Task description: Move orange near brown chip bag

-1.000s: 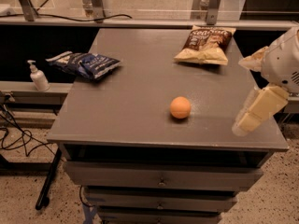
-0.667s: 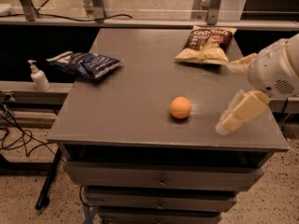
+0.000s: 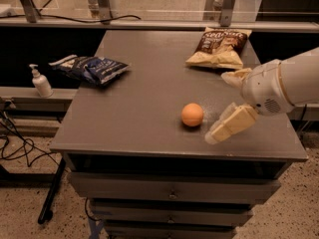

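Note:
The orange (image 3: 192, 114) sits on the grey table (image 3: 139, 108), right of its middle and toward the front. The brown chip bag (image 3: 218, 47) lies flat at the back right of the table, well behind the orange. My gripper (image 3: 218, 107) comes in from the right and is open, just right of the orange and apart from it. One tan finger (image 3: 231, 124) slants down beside the orange, its tip near the table's front edge. The other finger (image 3: 235, 76) points left, just in front of the chip bag.
A blue and white chip bag (image 3: 89, 67) lies at the table's left edge. A white pump bottle (image 3: 41, 81) stands on a lower ledge to the left. Drawers sit under the table. Cables lie on the floor at left.
My gripper has moved left toward the orange, with its lower finger now close beside it. The orange and both bags have not moved.

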